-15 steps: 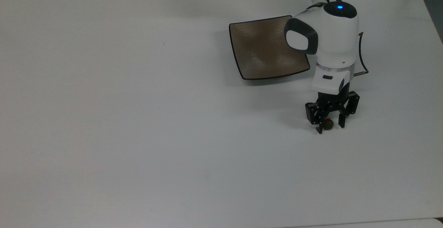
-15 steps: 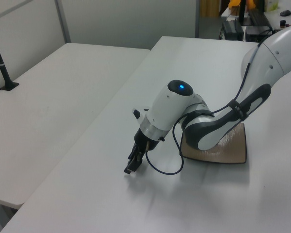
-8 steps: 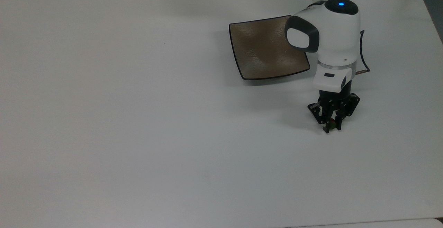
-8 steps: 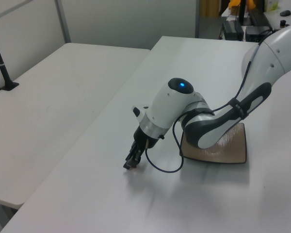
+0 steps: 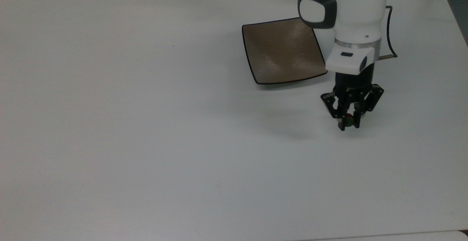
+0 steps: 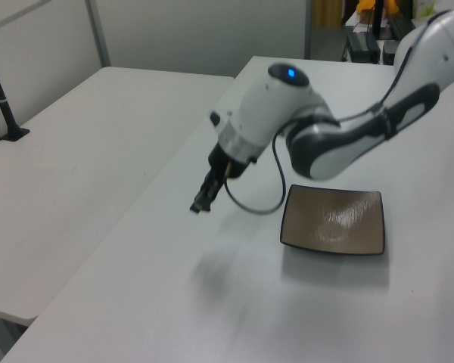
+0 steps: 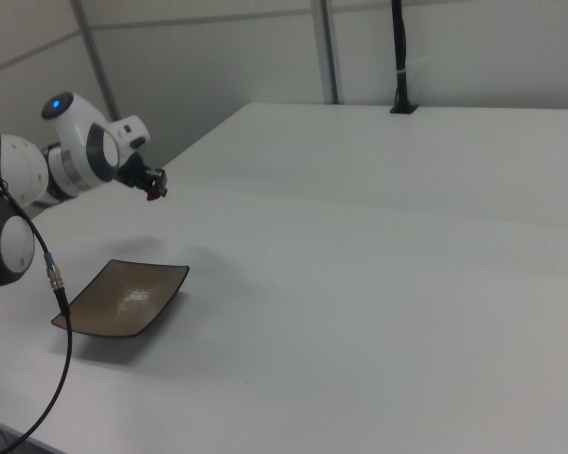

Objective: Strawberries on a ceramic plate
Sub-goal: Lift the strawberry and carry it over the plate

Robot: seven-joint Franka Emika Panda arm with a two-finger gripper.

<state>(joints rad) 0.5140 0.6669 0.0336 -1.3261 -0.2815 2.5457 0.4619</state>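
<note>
- Since the earlier frames, the gripper [image 5: 350, 122] has been raised off the white table [image 5: 146, 124], and its shadow is now cast well apart from it in the left view.
- Between the fingers a small dark red and green thing is pinched, taken to be the strawberry [image 5: 350, 117]; the fingers are clenched on it, so the berry has been carried up with the gripper [image 6: 201, 206].
- In the right view a red speck is seen at the tip of the gripper [image 7: 153, 193], hanging clear of the tabletop.
- The ceramic plate [image 5: 281, 51] is left bare on the table, toward the top view's upper left of the gripper, with nothing lying in it.
- The pick is judged done; what remains is a carry across to the ceramic plate [image 6: 334, 221] and a lowering before the berry is let go.
- Being tiny and round, the berry could roll if dropped from height.
</note>
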